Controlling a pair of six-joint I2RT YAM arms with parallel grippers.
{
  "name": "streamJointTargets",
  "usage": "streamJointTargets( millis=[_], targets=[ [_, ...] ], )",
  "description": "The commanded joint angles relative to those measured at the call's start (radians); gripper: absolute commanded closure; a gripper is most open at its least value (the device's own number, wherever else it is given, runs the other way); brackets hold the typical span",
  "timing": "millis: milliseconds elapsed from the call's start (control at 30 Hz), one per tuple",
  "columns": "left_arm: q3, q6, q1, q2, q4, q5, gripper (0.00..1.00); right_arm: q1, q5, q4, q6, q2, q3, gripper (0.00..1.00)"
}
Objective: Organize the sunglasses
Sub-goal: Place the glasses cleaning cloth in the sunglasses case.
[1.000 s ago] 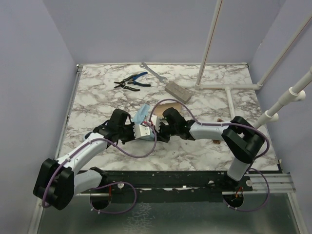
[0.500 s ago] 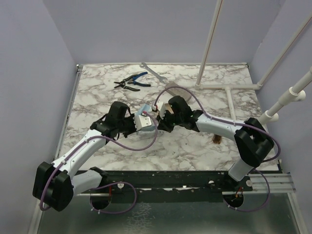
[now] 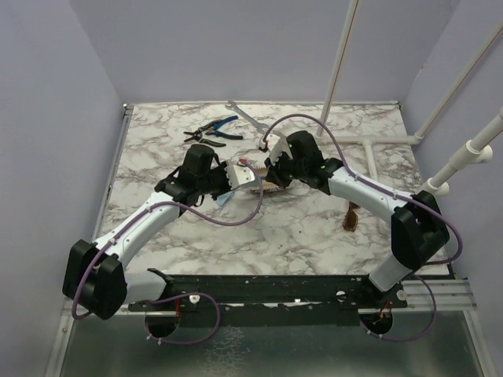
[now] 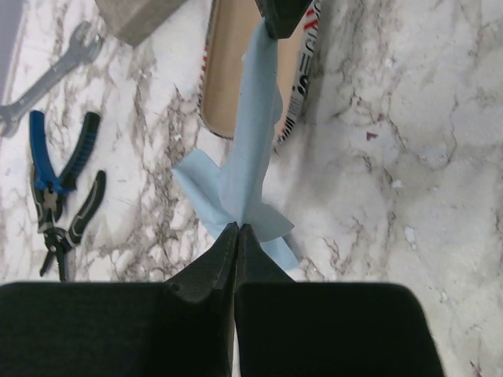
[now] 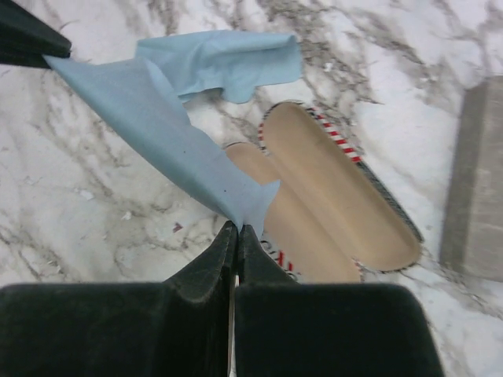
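Observation:
The sunglasses [image 3: 350, 218] lie on the marble table right of centre, beside the right arm and apart from both grippers. A light blue cloth [image 5: 157, 118] hangs stretched between the grippers. My left gripper [image 4: 237, 228] is shut on one corner of the cloth [image 4: 251, 157]. My right gripper [image 5: 237, 228] is shut on the opposite corner. Under the cloth an open glasses case [image 5: 338, 196] with tan lining and a red-and-white striped edge lies on the table. In the top view the two grippers [image 3: 236, 177] [image 3: 271, 169] face each other over the case [image 3: 267, 187].
A grey oblong block [image 5: 471, 181] lies just beyond the case. Blue-handled pliers [image 3: 214, 129] and a wrench [image 3: 245, 116] sit at the back left. White pipes [image 3: 369, 149] stand and lie at the back right. Purple walls enclose the table.
Both arms have moved away from the near edge, carrying the cloth between them until it hangs over the open case. The right arm now covers the grey block in the top view.

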Motion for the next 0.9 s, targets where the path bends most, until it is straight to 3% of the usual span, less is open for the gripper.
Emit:
streamJointTargets(
  millis=[0, 467, 867],
  targets=[
    [0.076, -0.011, -0.026, 0.076, 0.131, -0.032, 1.0, -0.052, 0.082, -0.067, -0.006, -0.021, 0.068, 1.0],
    [0.118, 0.057, -0.05, 0.334, 0.399, 0.022, 1.0, -0.12, 0.188, -0.153, -0.08, 0.05, 0.114, 1.0],
    [0.05, 0.138, -0.079, 0.42, 0.482, 0.027, 1.0, -0.135, 0.212, -0.212, -0.12, 0.16, 0.123, 0.99]
  ],
)
